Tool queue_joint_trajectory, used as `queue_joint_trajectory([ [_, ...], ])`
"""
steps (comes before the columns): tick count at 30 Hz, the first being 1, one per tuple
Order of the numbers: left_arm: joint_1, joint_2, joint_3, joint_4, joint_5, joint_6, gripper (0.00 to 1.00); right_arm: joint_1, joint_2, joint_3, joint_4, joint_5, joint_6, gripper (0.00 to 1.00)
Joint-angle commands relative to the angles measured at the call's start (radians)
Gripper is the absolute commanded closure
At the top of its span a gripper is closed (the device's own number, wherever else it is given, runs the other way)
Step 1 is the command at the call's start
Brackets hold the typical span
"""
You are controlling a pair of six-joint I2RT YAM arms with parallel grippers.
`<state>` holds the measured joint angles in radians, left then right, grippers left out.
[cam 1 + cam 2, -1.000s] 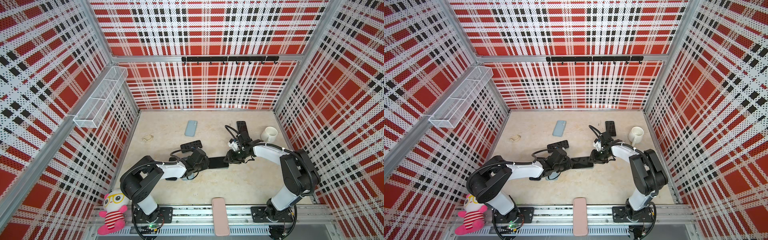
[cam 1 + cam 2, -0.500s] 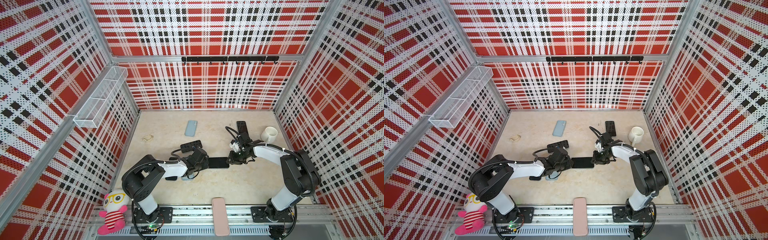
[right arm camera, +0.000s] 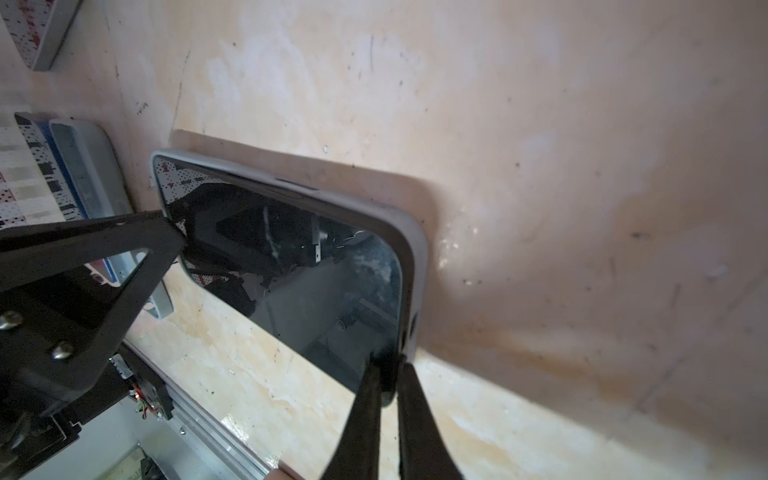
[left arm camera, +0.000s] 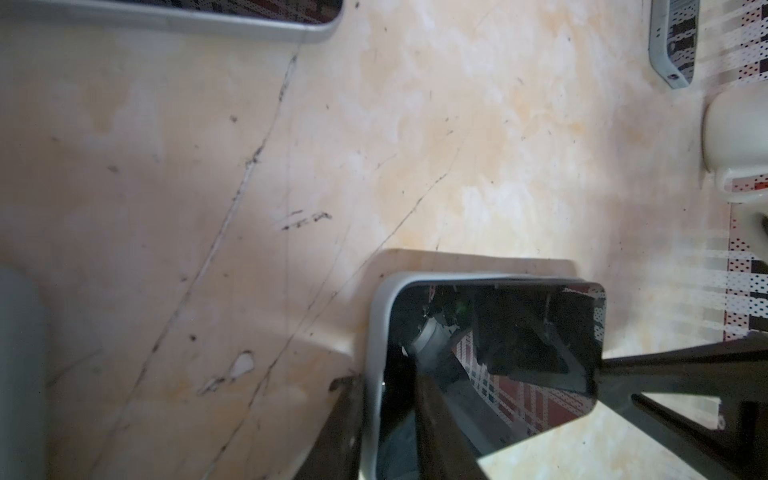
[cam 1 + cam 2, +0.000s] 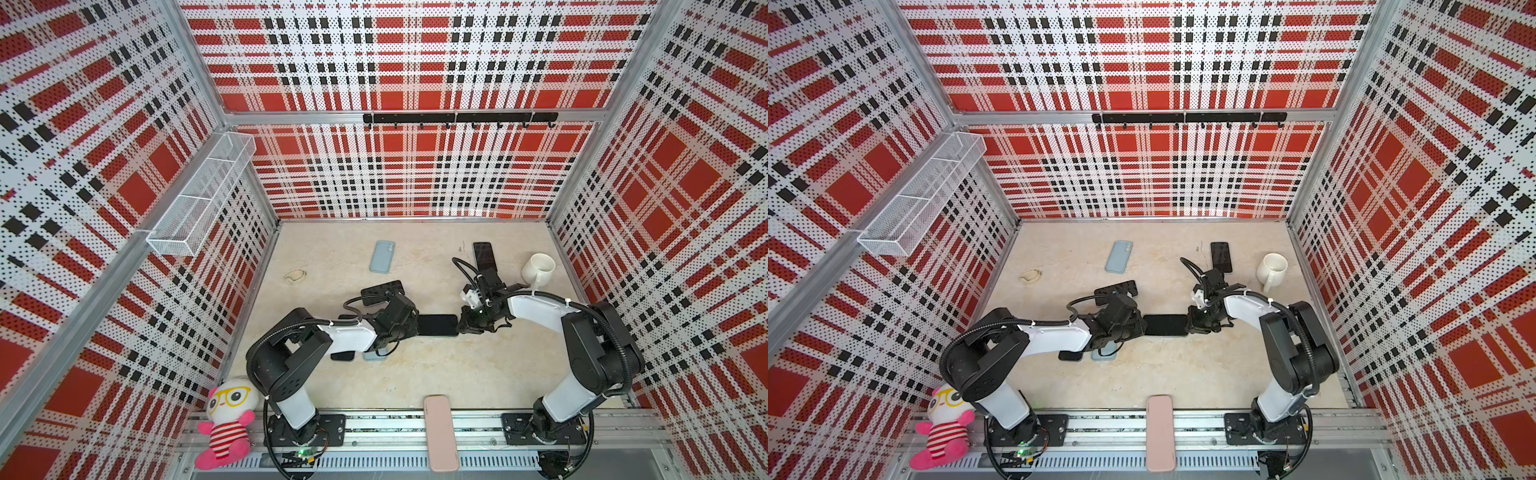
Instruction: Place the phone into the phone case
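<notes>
Grey phone case (image 4: 377, 332): clamped in left claw (image 4: 384, 395); seating apparently unfinished.
Black glass phone (image 3: 299, 282): pinched in right claw (image 3: 388, 370), opposite; next, press loose edge into rim.

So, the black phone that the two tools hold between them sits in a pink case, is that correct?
Not quite: the grey case around the black phone is not pink, as the right wrist view shows. The pink case lies apart on the front rail. The left tool and right tool do hold the phone between them.
</notes>
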<state>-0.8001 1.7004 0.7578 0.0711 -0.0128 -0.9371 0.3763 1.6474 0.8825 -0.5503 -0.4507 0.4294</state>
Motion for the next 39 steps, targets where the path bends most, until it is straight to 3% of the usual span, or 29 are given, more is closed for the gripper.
queue_joint_trajectory([
  [1,-0.011,0.036,0.023,-0.027,-0.008,0.021,0.74,0.05,0.033,-0.025,-0.053,0.045,0.001,0.9],
  [13,-0.026,0.059,0.026,-0.021,-0.045,0.041,0.77,0.167,0.088,-0.014,-0.174,0.154,0.07,0.9],
  [23,-0.033,0.048,0.02,-0.005,-0.059,0.052,0.78,0.221,0.192,-0.063,-0.1,0.183,0.155,0.93],
  [39,-0.038,0.053,-0.003,0.025,-0.054,0.044,0.8,0.26,0.35,-0.048,-0.038,0.241,0.19,0.95],
])
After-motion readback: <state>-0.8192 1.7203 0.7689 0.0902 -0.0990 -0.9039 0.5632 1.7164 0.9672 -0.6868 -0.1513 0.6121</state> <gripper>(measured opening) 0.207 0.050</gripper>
